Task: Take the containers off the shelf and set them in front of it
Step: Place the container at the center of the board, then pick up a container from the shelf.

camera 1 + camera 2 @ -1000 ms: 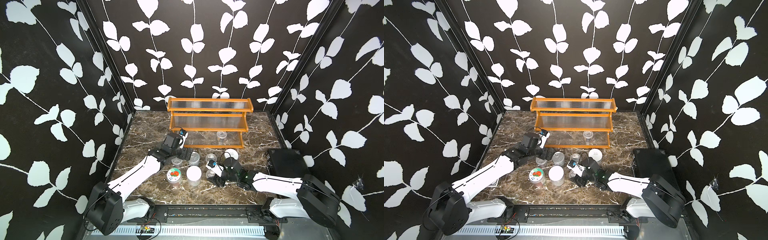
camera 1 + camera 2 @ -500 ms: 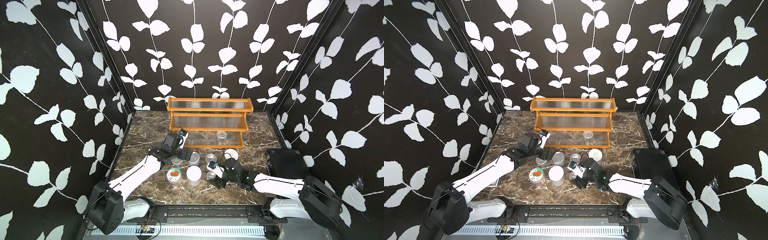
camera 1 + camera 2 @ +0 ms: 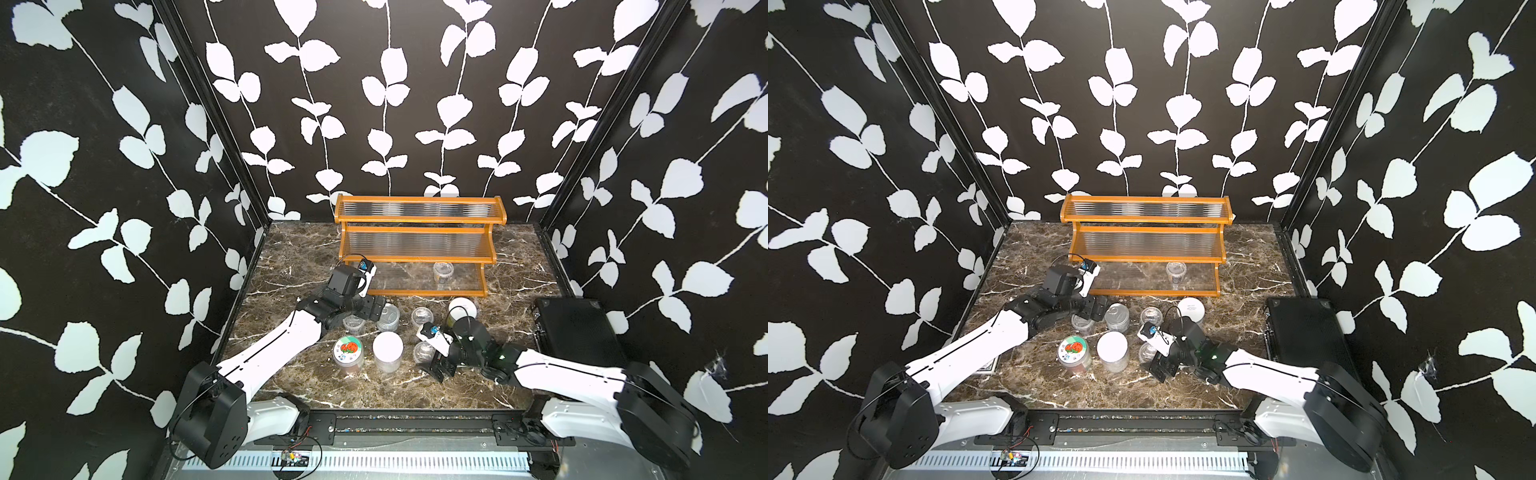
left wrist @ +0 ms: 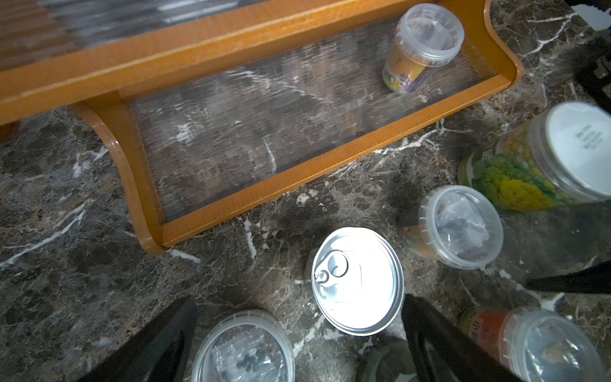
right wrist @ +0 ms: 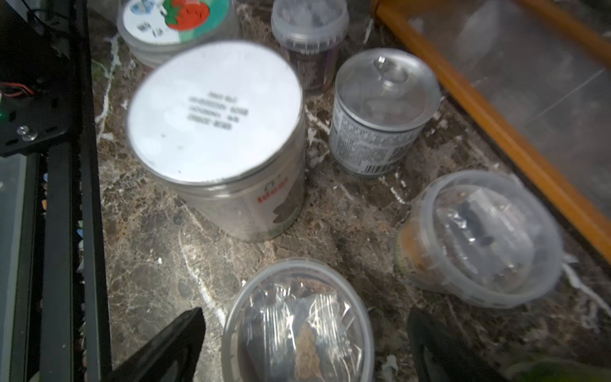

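The orange-framed shelf [image 3: 419, 245] [image 3: 1146, 249] holds one small clear tub [image 3: 443, 272] [image 4: 423, 46] on its lowest tier. The other containers stand on the marble in front of it: tin can [image 3: 390, 316] [image 4: 357, 281], yellow-green jar [image 3: 462, 308], strawberry-lid jar [image 3: 348, 352], white-lid jar [image 3: 387, 351] [image 5: 215, 132] and several small tubs. My left gripper [image 3: 376, 309] [image 4: 297, 330] is open above a tub [image 4: 244, 350] beside the can. My right gripper [image 3: 436, 365] [image 5: 305, 316] is open astride another tub [image 5: 297, 334], with its fingers clear of the sides.
A flat black case [image 3: 577, 328] lies at the right edge of the table. The black front rail [image 5: 66, 198] runs in front of the white-lid jar. The containers stand packed close together between the two arms.
My right gripper has opened and let go of the small tub, which now stands on the marble. The left arm has hardly moved.
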`<state>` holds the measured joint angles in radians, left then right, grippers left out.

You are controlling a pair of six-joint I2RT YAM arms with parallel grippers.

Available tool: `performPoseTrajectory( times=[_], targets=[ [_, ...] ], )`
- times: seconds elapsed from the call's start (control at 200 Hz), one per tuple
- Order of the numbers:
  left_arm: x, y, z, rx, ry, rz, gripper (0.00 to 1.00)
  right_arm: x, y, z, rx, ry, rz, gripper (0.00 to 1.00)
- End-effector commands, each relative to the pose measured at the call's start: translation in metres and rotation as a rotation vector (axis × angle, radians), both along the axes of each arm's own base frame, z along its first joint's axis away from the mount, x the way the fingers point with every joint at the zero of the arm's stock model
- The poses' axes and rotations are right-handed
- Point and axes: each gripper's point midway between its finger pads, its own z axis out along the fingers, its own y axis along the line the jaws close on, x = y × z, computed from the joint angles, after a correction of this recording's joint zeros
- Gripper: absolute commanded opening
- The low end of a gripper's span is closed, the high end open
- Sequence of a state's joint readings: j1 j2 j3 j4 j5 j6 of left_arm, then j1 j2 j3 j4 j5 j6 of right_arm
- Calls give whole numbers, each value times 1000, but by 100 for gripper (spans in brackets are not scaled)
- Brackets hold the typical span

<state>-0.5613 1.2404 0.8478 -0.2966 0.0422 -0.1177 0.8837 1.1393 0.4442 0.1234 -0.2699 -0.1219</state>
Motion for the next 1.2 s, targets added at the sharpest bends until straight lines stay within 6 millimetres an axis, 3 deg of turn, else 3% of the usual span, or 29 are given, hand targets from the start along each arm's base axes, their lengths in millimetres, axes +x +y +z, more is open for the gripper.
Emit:
performPoseTrajectory(
  times=[0.0,0.145,0.37,0.505,0.88,1.15,1.195],
  targets=[
    [0,2,8,3,-8,-8,99,2,0,31,41,-81,7,100],
    [1,3,14,4,-22,-4,99,22,-16,52,74,-135,-107,100],
    [2,1,15,1,-19,-9,99,111,-41,104,245,-91,-562,100],
    [2,2,18,2,-24,-4,99,146,-50,119,251,-67,-765,100],
    [2,4,17,-11,-31,12,99,205,-79,80,98,-25,-1056,100],
    [4,0,19,-28,-33,4,99,246,-72,66,118,-30,-1049,100],
    [4,0,19,-31,-33,4,99,252,-70,52,101,-23,-1046,100]
  ],
)
